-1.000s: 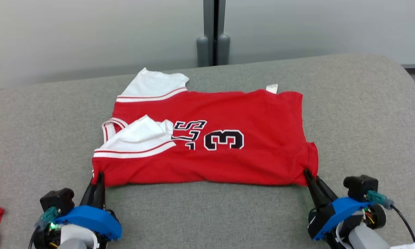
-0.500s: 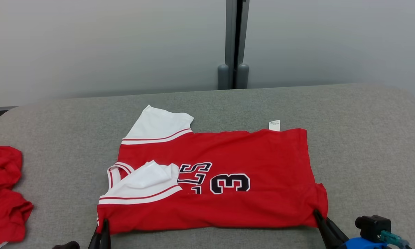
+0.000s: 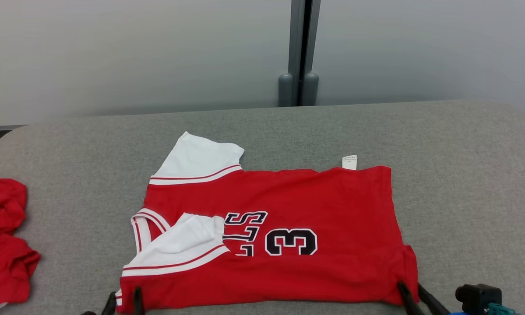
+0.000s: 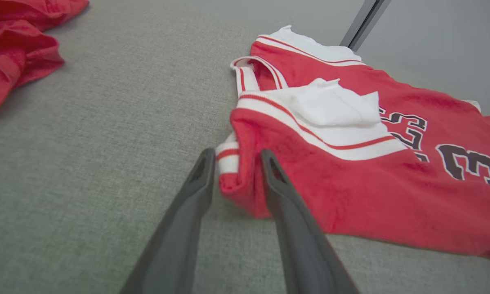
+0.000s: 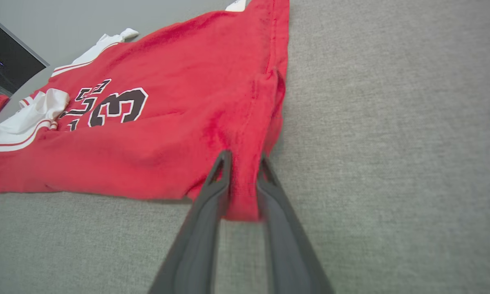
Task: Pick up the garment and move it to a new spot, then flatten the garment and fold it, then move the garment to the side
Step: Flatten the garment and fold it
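Note:
The garment [image 3: 297, 197] is a red jersey with white sleeves and a black "3", lying folded and mostly flat on the grey table [image 3: 472, 175]. At its near left corner my left gripper [image 3: 123, 301] stands open, with the fingers on either side of the white-striped corner [image 4: 227, 157]. My right gripper [image 3: 410, 289] is at the near right corner, with the jaws parted a little. A fold of the red hem [image 5: 245, 188] still lies between the right fingers. The left wrist view shows the left gripper [image 4: 236, 157] and the garment [image 4: 351, 175]. The right wrist view shows the right gripper [image 5: 244, 160].
A second crumpled red cloth [image 3: 4, 245] lies at the table's left edge, also in the left wrist view [image 4: 16, 41]. A grey post [image 3: 298, 52] stands against the pale wall behind the table. Bare grey table surrounds the jersey on the right and far sides.
The head camera has tilted up, so the picture has shifted and the grippers sit at the bottom edge. Both pairs of fingers, shut on the near corners before, have parted, the left more widely.

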Controlling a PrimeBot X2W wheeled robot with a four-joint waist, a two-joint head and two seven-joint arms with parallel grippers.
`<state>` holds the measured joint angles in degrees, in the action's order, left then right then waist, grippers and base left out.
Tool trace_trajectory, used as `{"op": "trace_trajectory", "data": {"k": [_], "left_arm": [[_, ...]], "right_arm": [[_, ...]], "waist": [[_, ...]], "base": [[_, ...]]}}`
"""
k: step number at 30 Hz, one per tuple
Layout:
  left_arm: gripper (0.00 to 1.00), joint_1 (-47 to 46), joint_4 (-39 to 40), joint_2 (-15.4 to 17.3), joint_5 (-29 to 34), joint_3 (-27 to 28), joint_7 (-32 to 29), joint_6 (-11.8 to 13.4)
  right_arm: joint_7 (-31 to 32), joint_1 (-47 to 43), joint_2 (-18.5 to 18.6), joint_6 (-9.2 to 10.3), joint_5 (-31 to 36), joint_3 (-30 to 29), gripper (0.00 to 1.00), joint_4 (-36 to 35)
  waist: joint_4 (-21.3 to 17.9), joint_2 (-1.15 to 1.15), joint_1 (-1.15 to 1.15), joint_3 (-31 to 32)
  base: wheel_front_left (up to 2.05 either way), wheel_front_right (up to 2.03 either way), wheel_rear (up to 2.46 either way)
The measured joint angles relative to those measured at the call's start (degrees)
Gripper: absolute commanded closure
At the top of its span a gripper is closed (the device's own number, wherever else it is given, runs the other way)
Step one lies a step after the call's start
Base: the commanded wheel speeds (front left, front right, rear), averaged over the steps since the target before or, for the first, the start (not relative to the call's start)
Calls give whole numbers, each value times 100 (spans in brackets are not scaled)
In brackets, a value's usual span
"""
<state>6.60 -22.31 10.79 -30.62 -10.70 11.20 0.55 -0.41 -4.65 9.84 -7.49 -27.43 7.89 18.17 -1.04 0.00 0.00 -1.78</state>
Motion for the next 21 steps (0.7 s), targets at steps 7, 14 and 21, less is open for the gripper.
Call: {"op": "trace_trajectory", "data": {"k": [7,14,21], "left_arm": [[0,-384,1,21,175,33,263,-7],[0,-756,331,-3,683,-3,371,15],[0,-1087,736,-177,1127,179,380,-18]], "right_arm": [[-248,176,-13,0,365,-321,0,-167],[-858,558,-181,1,711,-638,0,-432],[-1287,849,-458,0,949,-734,0,-582]], "waist": [[-150,0,0,-60],[-223,0,0,-13],[-288,0,0,35]], "base": [[0,0,0],[0,0,0],[0,0,0]]}}
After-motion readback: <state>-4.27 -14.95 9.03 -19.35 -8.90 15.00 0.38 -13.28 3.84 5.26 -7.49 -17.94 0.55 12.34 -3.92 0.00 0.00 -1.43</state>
